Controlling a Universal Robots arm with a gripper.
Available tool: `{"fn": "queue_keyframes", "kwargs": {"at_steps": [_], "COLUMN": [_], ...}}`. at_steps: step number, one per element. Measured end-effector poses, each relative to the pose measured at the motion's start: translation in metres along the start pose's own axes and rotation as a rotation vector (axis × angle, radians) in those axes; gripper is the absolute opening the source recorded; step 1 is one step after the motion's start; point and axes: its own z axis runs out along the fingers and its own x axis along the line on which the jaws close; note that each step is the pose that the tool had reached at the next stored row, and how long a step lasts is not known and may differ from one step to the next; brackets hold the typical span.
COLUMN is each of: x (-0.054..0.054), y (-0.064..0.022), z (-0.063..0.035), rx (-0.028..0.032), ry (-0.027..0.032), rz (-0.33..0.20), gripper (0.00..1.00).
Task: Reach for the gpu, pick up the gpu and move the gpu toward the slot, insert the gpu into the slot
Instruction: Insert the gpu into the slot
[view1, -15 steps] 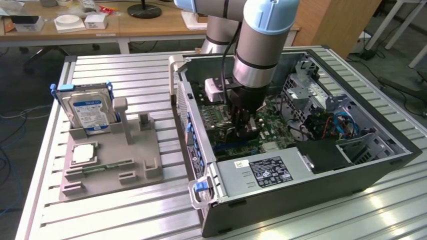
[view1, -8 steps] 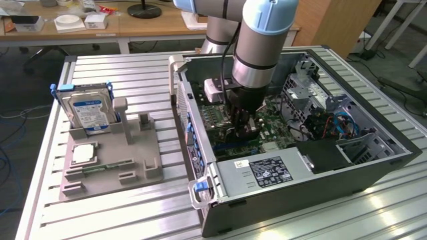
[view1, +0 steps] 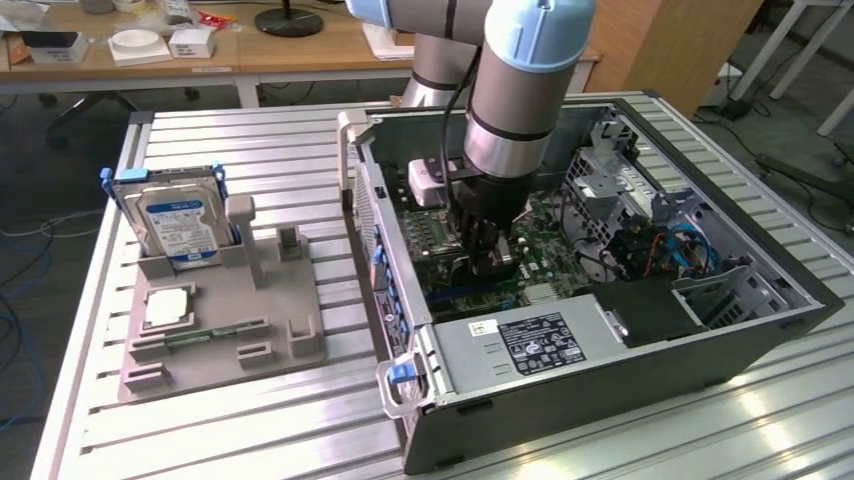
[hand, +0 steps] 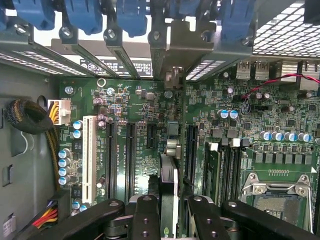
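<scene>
on the exterior view's left, well apart from the pincer, a grey fixture tray (view1: 227, 330) sits on the slatted metal bench (view1: 200, 430). a silver hard drive (view1: 178, 222) with a blue-white label stands upright in it, and a small square chip (view1: 170, 308) and a green memory stick (view1: 214, 331) lie flat nearer the tray's front.

further toward the exterior view's right is the open computer case (view1: 747, 330), with the arm (view1: 523, 90) reaching down into it. the pincer (view1: 483, 262) hangs low over the green motherboard (view1: 561, 262), just beyond the grey power supply (view1: 527, 342) with its black label.

in the wrist view the pincer (hand: 168, 205) is clamped on the gpu (hand: 168, 180), a thin dark card seen edge-on and held upright between the black fingers (hand: 145, 215). the card's metal bracket end reaches up to the case's rear slot openings. the card stands along the line of a slot (hand: 190, 150) on the board; whether it is seated i cannot tell. long black slots (hand: 131, 155) and a white one (hand: 89, 157) lie to one side of the pincer, and the square metal-framed processor socket (hand: 280, 192) lies to the other.
</scene>
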Motion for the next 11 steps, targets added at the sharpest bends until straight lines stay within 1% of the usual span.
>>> {"fn": "queue_keyframes", "kwargs": {"at_steps": [7, 11], "x": [0.0000, 0.0000], "y": [0.0000, 0.0008], "z": [0.0000, 0.0003], "rx": [-0.0001, 0.0016], "ry": [-0.0001, 0.0000], "rz": [0.000, 0.000], "gripper": [0.27, 0.27]}}
